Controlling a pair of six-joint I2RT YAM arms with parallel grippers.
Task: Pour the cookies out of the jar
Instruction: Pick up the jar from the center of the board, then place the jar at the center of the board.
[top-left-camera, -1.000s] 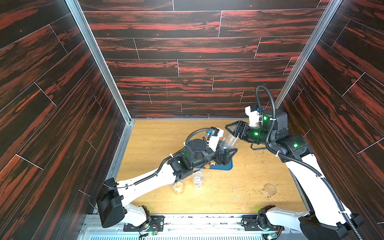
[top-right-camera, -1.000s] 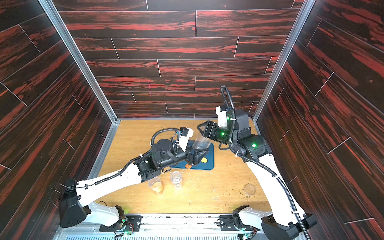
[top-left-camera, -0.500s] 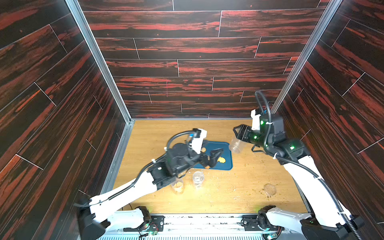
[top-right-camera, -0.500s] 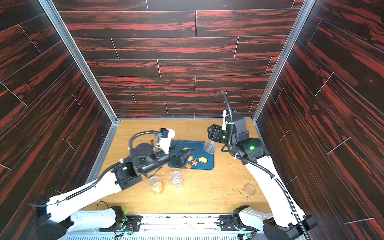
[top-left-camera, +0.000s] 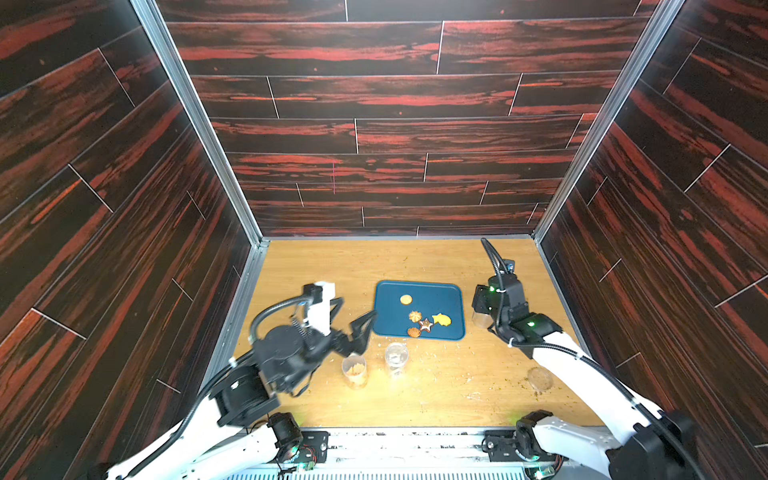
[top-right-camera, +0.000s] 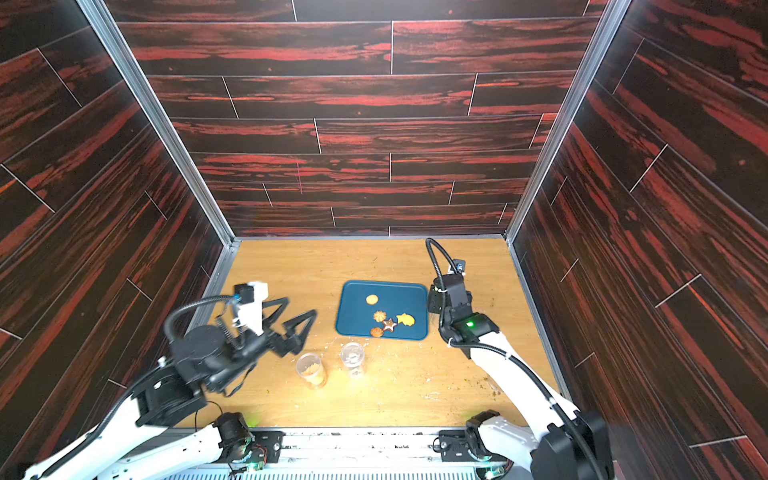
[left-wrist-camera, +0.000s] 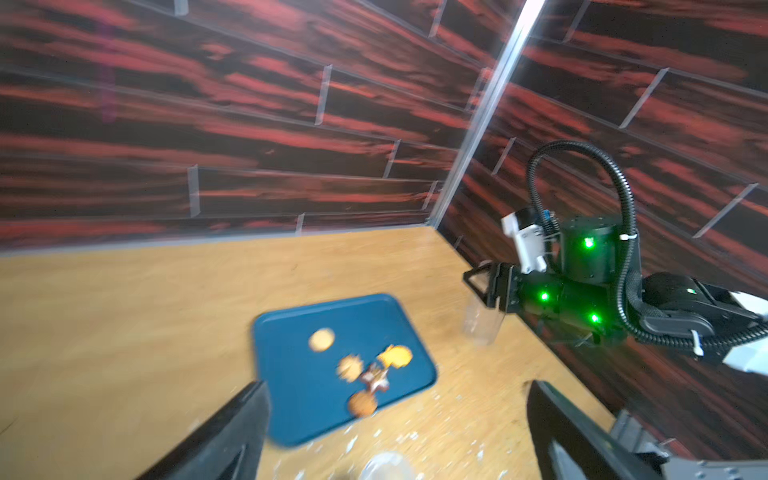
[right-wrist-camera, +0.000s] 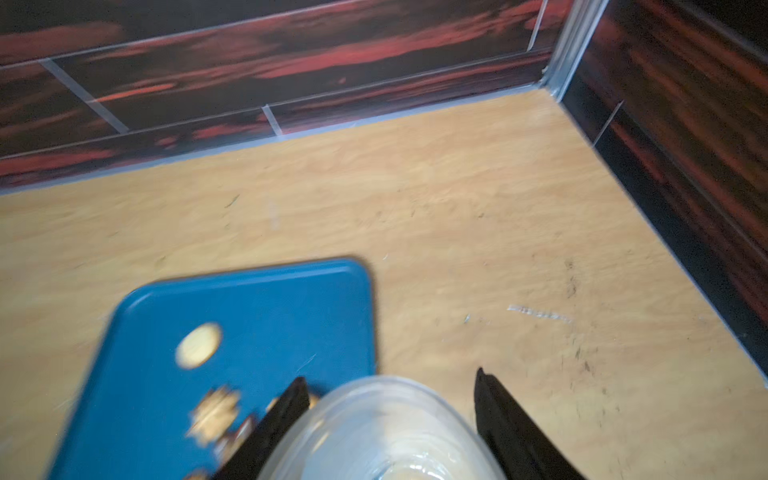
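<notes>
Now five small assorted cookies (top-left-camera: 424, 324) lie scattered on a dark blue rectangular plastic tray (top-left-camera: 390, 307) on the light wooden table (top-left-camera: 457, 395). Just beside the tray, the right gripper (right-wrist-camera: 390, 377) clamps a clear plastic jar (left-wrist-camera: 482, 324) upright. The left gripper (top-right-camera: 296, 309), jaws spread wide, hovers near the tray's opposite edge.

Five cookies (top-right-camera: 389, 324) on blue tray (top-right-camera: 357, 305)

Clear jar (right-wrist-camera: 374, 424), apparently glossy plastic
</notes>
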